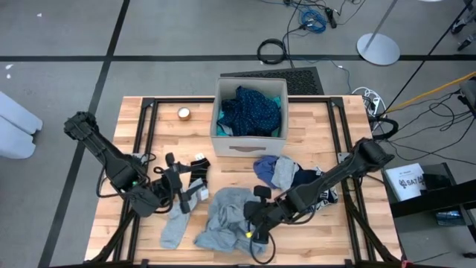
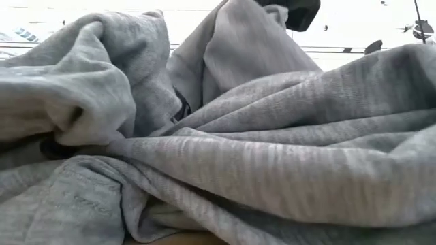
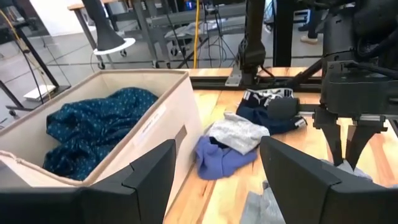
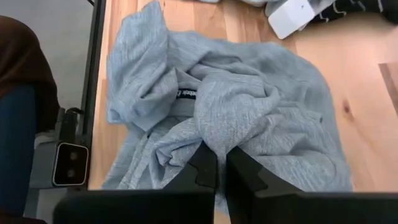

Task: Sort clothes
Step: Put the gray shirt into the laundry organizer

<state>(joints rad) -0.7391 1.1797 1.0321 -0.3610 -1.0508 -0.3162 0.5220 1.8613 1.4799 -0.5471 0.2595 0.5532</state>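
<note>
One crumpled grey knit garment (image 4: 249,106) | right hand (image 4: 222,163) pinching fold

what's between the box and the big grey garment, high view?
A small pile: a blue garment with a light grey piece on it, on the table between the box and the grey garment.

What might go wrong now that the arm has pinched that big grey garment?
The right gripper is shut on only a small fold of the grey garment, so the fabric may slip free when lifted. The garment is bulky and crumpled, so it could drag across the table and catch the grey sock beside it.
</note>
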